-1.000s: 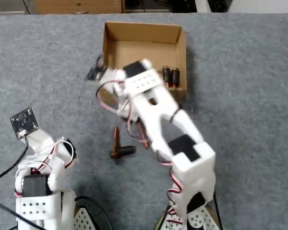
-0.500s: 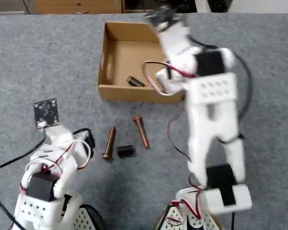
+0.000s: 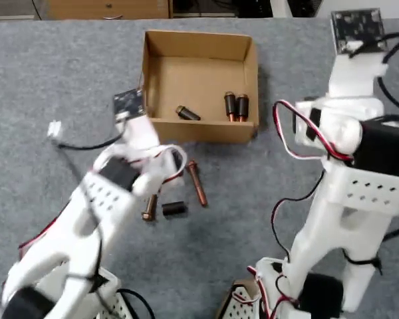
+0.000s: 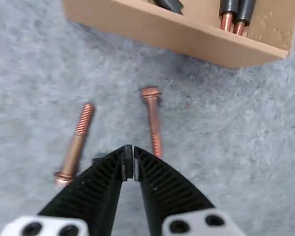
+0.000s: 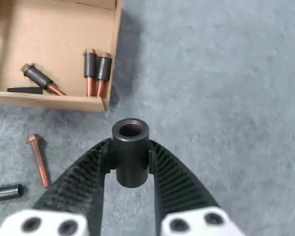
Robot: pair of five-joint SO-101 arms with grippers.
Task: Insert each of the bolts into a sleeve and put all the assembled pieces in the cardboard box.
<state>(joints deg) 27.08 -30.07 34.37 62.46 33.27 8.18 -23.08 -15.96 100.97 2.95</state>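
Note:
The cardboard box [image 3: 199, 46] stands at the table's far middle with three sleeved bolts [image 3: 236, 106] inside. Two bare copper bolts [image 3: 197, 183] [image 3: 150, 205] and a black sleeve [image 3: 174, 209] lie on the grey mat in front of it. My left gripper [image 4: 129, 162] is shut and empty, hovering just above that sleeve [image 4: 96, 161], between the two bolts [image 4: 152, 120] [image 4: 74, 145]. My right gripper [image 5: 131, 160] is shut on another black sleeve [image 5: 131, 147], held upright high over the mat to the right of the box [image 5: 54, 54].
The left arm [image 3: 100, 199] stretches across the front left toward the loose parts. The right arm [image 3: 352, 153] stands tall at the right. Open grey mat lies to the right of the box and at the far left.
The right arm has swung away from over the box and now stands raised at the right. The left arm has reached forward from the front left corner to the loose bolts.

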